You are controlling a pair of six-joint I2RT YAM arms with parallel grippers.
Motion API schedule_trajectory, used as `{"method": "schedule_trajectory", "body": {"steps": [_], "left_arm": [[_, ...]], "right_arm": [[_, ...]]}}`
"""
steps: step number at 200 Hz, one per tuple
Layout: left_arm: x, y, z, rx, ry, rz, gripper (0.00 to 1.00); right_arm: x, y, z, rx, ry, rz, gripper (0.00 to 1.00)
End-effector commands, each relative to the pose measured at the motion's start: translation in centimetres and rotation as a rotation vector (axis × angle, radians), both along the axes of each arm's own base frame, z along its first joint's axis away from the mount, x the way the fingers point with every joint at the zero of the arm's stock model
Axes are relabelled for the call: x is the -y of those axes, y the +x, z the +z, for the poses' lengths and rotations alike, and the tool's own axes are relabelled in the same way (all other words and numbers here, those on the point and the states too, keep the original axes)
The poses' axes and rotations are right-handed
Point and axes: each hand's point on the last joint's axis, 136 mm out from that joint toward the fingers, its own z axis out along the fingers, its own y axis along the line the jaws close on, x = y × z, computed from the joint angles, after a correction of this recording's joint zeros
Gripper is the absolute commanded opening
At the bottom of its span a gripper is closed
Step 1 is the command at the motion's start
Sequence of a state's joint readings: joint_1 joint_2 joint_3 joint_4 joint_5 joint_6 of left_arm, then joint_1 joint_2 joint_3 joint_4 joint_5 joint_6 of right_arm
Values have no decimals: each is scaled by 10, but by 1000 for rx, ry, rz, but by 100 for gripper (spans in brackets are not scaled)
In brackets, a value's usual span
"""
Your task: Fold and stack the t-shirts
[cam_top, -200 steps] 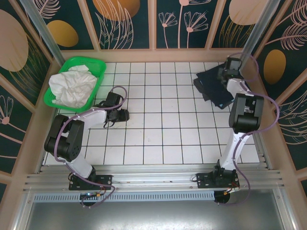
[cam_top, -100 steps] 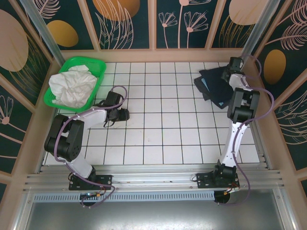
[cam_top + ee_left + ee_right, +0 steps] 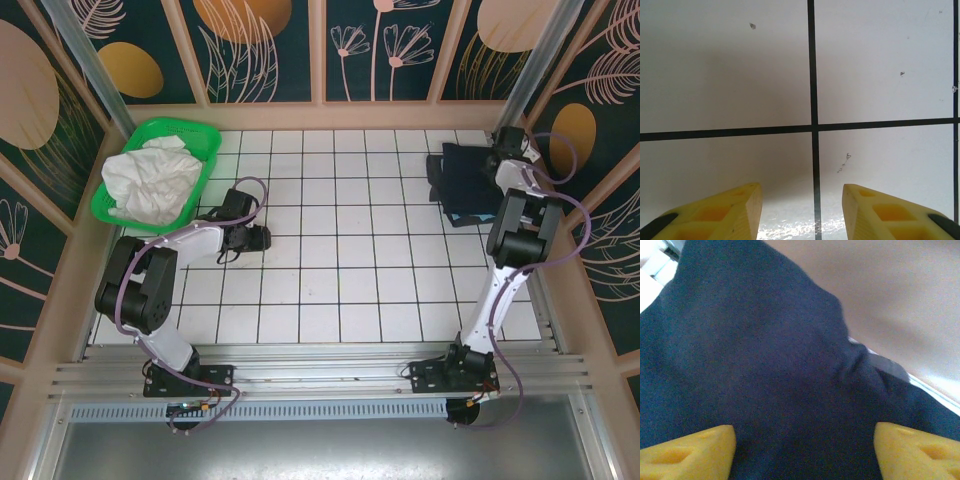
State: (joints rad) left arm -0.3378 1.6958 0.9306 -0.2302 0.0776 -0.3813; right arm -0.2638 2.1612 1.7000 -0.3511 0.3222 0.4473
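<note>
Dark navy t-shirt (image 3: 462, 180) sits on top of a folded stack at the far right corner of the white tiled table (image 3: 330, 270), close to the right wall. From the top view the stack is roughly rectangular, flat and matte. Layers are not quite squared up: a dark edge pokes out at its near left side. The colours of the lower layers are too dark to separate.

In the right wrist view the navy cloth (image 3: 765, 355) is plain, with no print. It has a soft ridge and a crease running right, with a thin grey strip at that edge.

Right gripper (image 3: 503, 152) is at the stack's far right edge. On its wrist camera (image 3: 805, 450) the yellow fingers (image 3: 690, 450) are spread wide, with cloth directly beyond them and nothing pinched. Can't tell if the tips touch the fabric.

Left gripper (image 3: 256, 238) is low over bare tiles at mid-left, well apart from the stack. Its jaws (image 3: 802, 205) are partly open with nothing between them.

Green basket (image 3: 190, 130) at far left holds a pale crumpled cloth (image 3: 150, 180).
</note>
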Motion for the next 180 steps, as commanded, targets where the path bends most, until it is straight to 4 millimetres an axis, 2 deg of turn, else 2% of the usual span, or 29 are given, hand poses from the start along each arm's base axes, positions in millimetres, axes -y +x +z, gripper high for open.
{"method": "schedule_trajectory", "body": {"steps": [1,18,33,60,75,95,104,117,150,180], "left_arm": [[2,0,4,1,-4,-24,46],[3,0,5,5,-14,-21,46],[4,1,7,8,-23,-19,46],[7,1,10,14,-44,-18,46],[8,1,9,12,-49,-20,46],[9,0,8,8,-49,-22,46],[9,0,8,6,-50,-22,46],[9,0,7,5,-55,-21,46],[8,-2,6,1,-53,-18,46],[7,-2,4,-1,-47,-15,46]], "right_arm": [[-2,-14,38,39,-45,-21,79],[-11,-18,48,35,-64,15,83],[-18,-28,45,8,-59,28,85],[-34,-71,26,-55,-6,10,88],[-44,-96,21,-18,18,-4,90],[-55,-119,18,52,67,-11,96],[-59,-124,15,84,90,-8,99],[-66,-121,9,149,143,11,99],[-83,-88,1,326,280,110,99],[-89,-54,-18,325,353,156,89]]}}
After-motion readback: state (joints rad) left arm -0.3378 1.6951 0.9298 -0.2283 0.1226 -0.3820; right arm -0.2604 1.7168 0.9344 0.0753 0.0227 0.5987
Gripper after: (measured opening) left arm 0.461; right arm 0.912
